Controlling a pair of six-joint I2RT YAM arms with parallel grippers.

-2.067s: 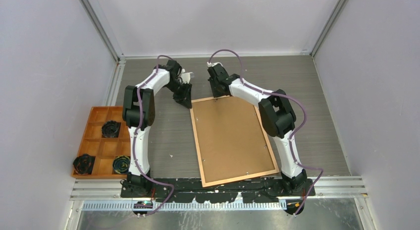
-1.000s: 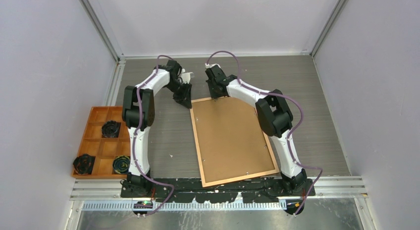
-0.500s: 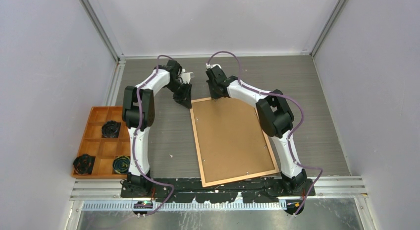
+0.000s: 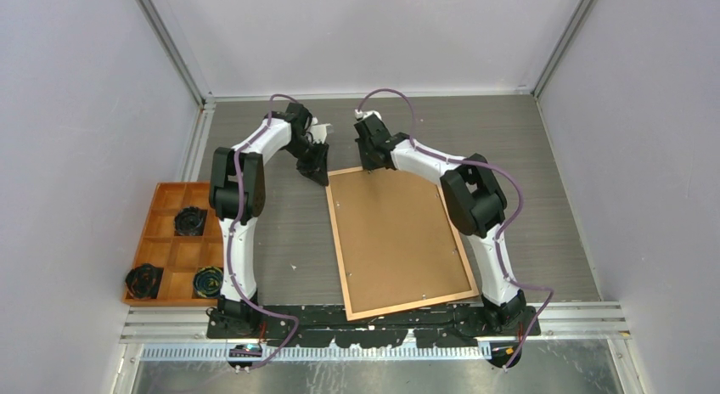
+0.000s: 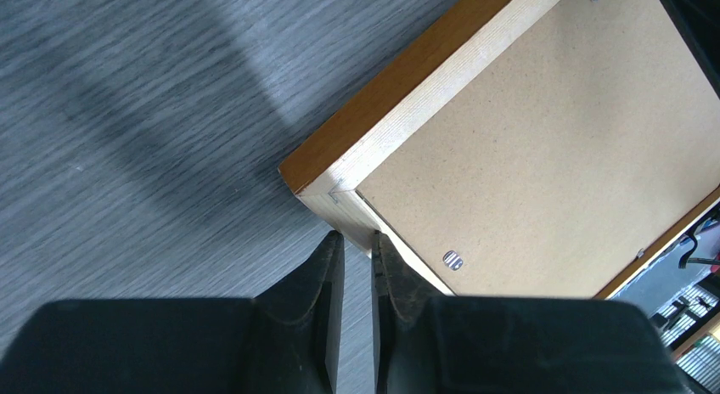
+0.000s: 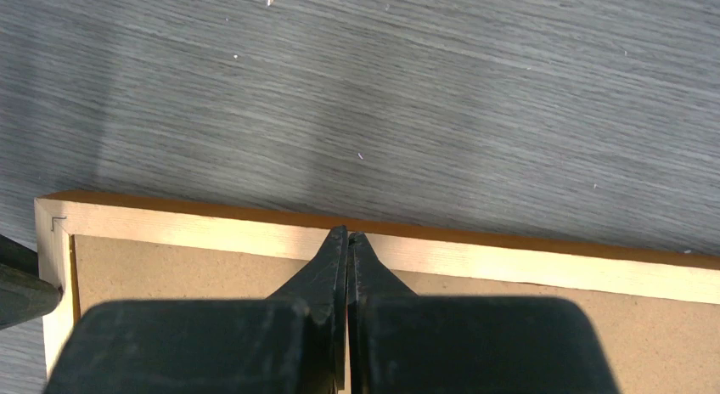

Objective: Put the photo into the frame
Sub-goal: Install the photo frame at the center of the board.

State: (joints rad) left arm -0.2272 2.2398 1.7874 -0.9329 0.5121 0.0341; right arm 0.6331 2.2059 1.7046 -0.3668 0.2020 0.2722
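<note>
**A:** What takes up the most room?

**B:** The grey wood-grain table [image 4: 543, 199]. On it, in the middle, lies the frame [image 4: 399, 241], flat and back-up, so only its brown fibreboard shows inside the orange-brown rails. It sits a little skewed. Its near short side is close to the arm bases and its far short side is out by the grippers.

**A:** And to the side?

**B:** An orange compartment tray [image 4: 167, 205] sits at the table's left edge, well apart from the frame. Three black items [image 4: 190, 221] lie in separate compartments.

**A:** The arms?

**B:** Both reach outward. The left arm [image 4: 238, 199] runs beside the frame, and the right arm [image 4: 475, 207] runs along its right rail.

**A:** How do the hands stand?

**B:** The left gripper [image 5: 355, 237] is at the frame's far-left corner. Its jaws are a narrow slit apart with nothing visibly between them, and their tips are right at the rail's outer edge. The right gripper [image 6: 348, 234] has its jaws pressed together, the tips over the far rail and clasping nothing.

**A:** Anything smaller?

**B:** A small metal tab [image 5: 453, 260] on the fibreboard, just inside the rail near that corner.
</note>
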